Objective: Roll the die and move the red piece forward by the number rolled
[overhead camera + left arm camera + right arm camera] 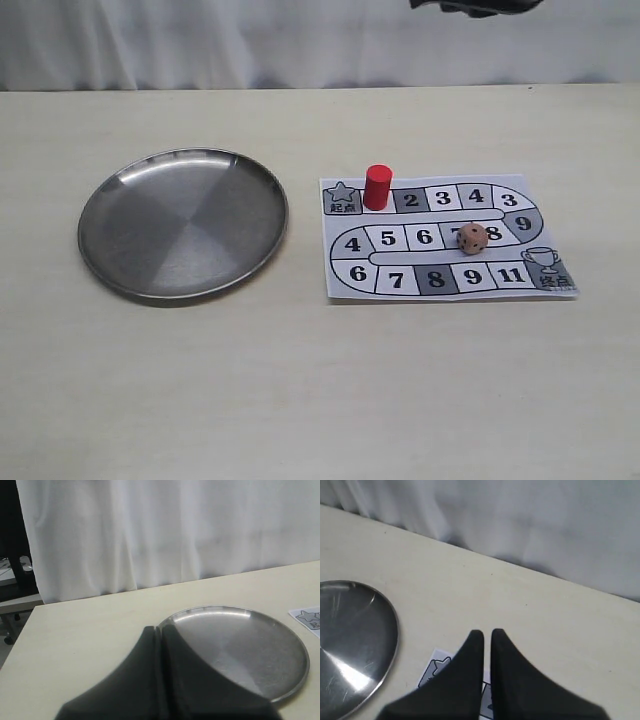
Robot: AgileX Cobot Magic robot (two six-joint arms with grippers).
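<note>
The red piece [377, 187] stands upright on the printed game board [420, 236], on the square between the star start square and square 2. The tan die [472, 238] rests on the board's middle row, around squares 7 and 8. Neither one shows in the wrist views. My left gripper [159, 629] is shut and empty, held above the table near the rim of the steel plate [250, 650]. My right gripper [487, 631] is shut with only a thin slit between its fingers, holding nothing, above the board's star corner [436, 667].
The round steel plate [183, 222] lies left of the board with nothing in it. A dark piece of an arm [478, 6] shows at the exterior view's top edge. A white curtain hangs behind the table's far edge.
</note>
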